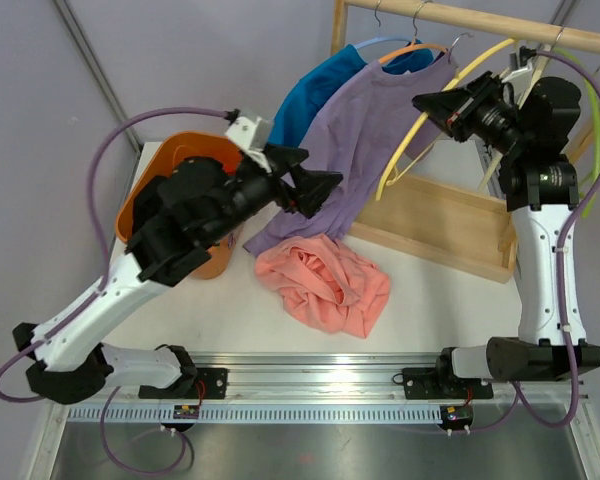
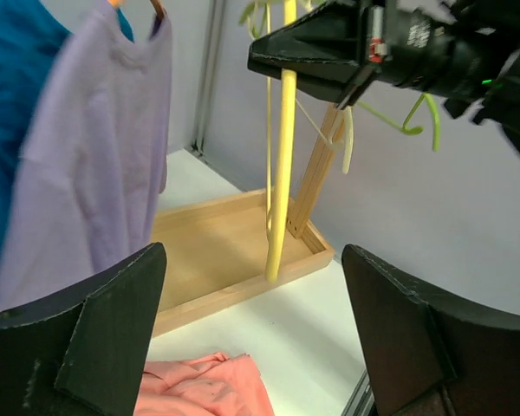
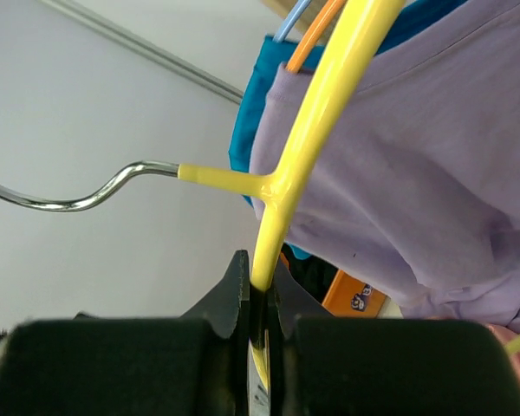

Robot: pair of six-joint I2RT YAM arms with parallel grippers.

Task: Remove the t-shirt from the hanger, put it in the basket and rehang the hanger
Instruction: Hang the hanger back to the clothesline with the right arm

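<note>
A pink t-shirt (image 1: 325, 283) lies crumpled on the white table and also shows in the left wrist view (image 2: 204, 386). My right gripper (image 1: 423, 103) is shut on a bare yellow hanger (image 1: 430, 110), held tilted in front of the rack; in the right wrist view my right gripper (image 3: 260, 303) has its jaws clamped on the yellow hanger's arm (image 3: 321, 95). My left gripper (image 1: 332, 185) is open and empty beside a purple t-shirt (image 1: 365, 140) that hangs on an orange hanger. In its own view my left gripper (image 2: 256, 338) holds nothing.
A wooden rail (image 1: 480, 25) carries the purple t-shirt, a blue t-shirt (image 1: 315, 95) and a green hanger (image 1: 592, 100). A wooden tray (image 1: 450, 225) forms the rack's base. An orange basket (image 1: 170, 160) sits at the left under my left arm.
</note>
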